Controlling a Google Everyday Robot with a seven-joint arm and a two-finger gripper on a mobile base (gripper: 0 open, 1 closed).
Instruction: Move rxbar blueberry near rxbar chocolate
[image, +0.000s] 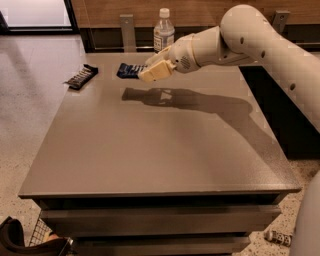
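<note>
- Rxbar chocolate (81, 76): black-brown wrapper, laid flat near the far-left edge of the grey table (150, 150). It is well to the left of the gripper and lower than it.
- Rxbar blueberry (128, 70): dark blue wrapper, clamped at its right end by the gripper and held above the tabletop. It projects leftward from the fingertips and is separated from the chocolate bar by a clear gap.
- Gripper (145, 74): beige fingers closed on the blue bar, positioned over the far part of the table. Its shadow is cast on the surface just below.
- Water bottle (163, 31): stood upright just behind and to the right of the gripper.
</note>
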